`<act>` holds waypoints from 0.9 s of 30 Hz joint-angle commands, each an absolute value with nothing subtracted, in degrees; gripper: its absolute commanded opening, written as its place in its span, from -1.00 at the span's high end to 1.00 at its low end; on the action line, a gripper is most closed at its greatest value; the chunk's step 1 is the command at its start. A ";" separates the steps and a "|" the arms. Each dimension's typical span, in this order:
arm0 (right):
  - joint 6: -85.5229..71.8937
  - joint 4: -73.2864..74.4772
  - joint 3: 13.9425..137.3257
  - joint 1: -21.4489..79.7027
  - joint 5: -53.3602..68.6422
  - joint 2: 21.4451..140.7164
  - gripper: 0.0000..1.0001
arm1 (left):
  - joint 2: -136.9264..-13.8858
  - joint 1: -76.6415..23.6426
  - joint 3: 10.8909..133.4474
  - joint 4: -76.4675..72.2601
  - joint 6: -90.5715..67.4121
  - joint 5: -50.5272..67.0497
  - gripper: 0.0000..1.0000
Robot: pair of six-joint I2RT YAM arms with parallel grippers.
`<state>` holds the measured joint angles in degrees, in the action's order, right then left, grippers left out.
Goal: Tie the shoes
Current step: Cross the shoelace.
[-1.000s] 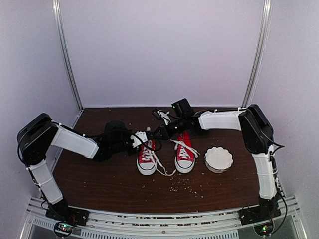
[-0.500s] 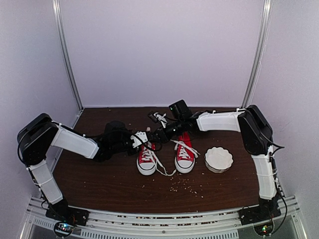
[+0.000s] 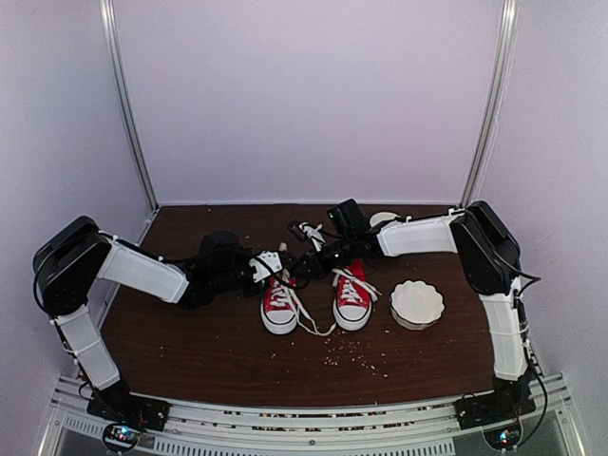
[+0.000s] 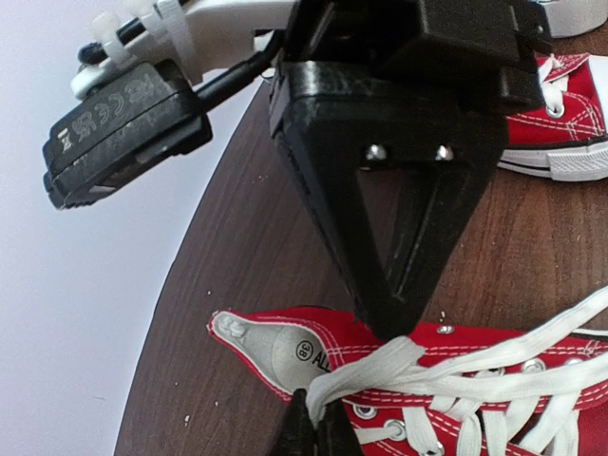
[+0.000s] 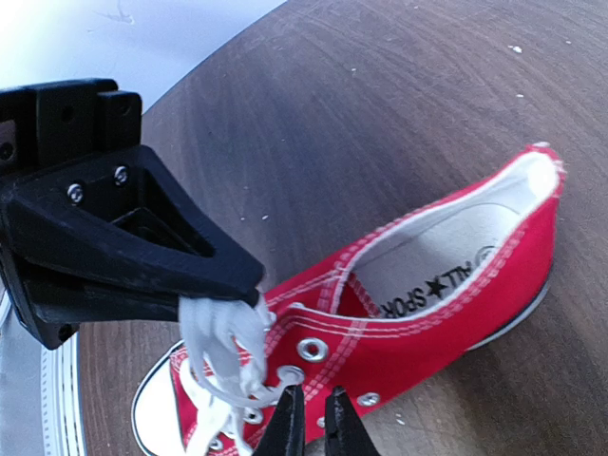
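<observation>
1. The shoes were small red canvas sneakers with white rubber toe caps, white soles and long white laces: the left shoe (image 3: 279, 306) and the right shoe (image 3: 352, 296).
2. They stood side by side and a little apart in the middle of the dark wooden desk (image 3: 190, 332). A white scalloped bowl (image 3: 417, 302) sat beside the right shoe.
3. Both toes pointed at the near edge where the arms were bolted, with the heels toward the back wall. Their long axes ran roughly parallel, near to far.
4. The left gripper (image 4: 312, 427) was clamped on a lace (image 4: 399, 366) above the left shoe's eyelets.
5. The right gripper (image 5: 312, 423) met it over the same shoe, fingers almost together with a thin gap. I cannot tell whether it pinched the lace.
</observation>
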<state>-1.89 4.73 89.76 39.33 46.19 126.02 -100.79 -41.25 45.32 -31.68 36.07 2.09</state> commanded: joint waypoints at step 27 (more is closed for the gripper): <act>-4.42 -3.28 91.78 40.51 52.89 128.99 0.74 | -100.24 -41.66 46.80 -34.37 36.78 0.91 1.00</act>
<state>-3.07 0.08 90.13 39.90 51.29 127.33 -100.79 -41.36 45.32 -31.66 36.10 1.69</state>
